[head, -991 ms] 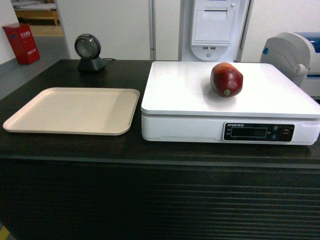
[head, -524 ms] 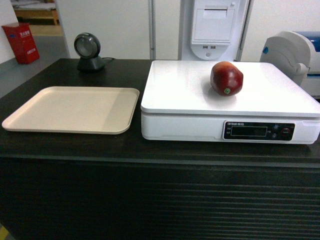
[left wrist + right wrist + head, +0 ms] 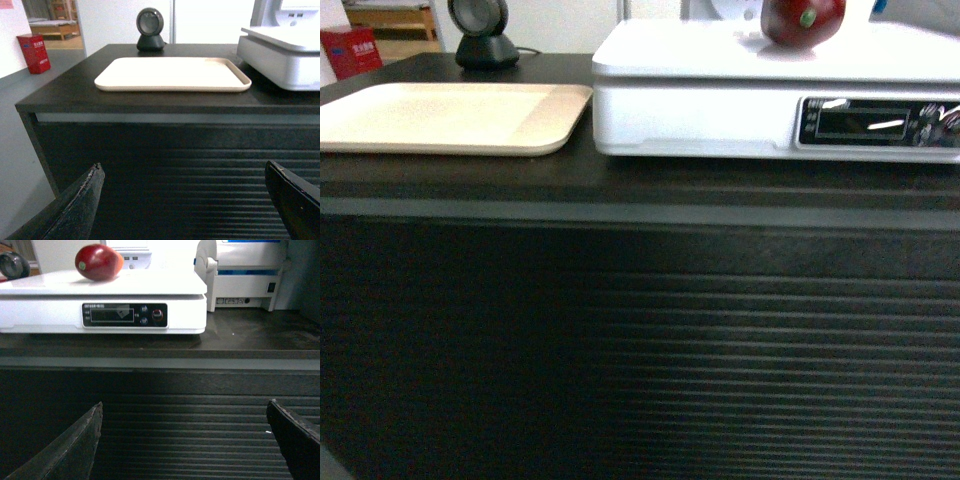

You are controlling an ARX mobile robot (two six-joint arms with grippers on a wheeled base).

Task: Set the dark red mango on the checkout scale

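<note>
Mango: one dark red mango (image 3: 802, 20) lay on the top plate of the scale (image 3: 720, 110), glossy, oval, with a small green stem spot facing the head camera; its top was cut off by the upper edge of the head view, while the right wrist view showed it whole (image 3: 98, 262).
Scale: one white box-shaped scale with a smooth top and a dark display strip (image 3: 124, 315) with buttons; the lettering on the strip was too small to read.
Table: the checkout (image 3: 640, 340), dark, with a horizontally ribbed front panel; the scale sat on it.
Tray: one flat beige tray (image 3: 172, 73) with rounded corners, just beside the scale on its left.
Scanner: one round black scanner (image 3: 150, 29) on a stand, behind the tray.
Other: one white printer-like machine (image 3: 245, 275) right of the scale; one red box (image 3: 34, 52) on the floor.
Left gripper (image 3: 185, 200): jaws spread wide, holding nothing, only dark tips visible.
Right gripper (image 3: 185, 440): jaws likewise wide and empty, facing the ribbed panel.
</note>
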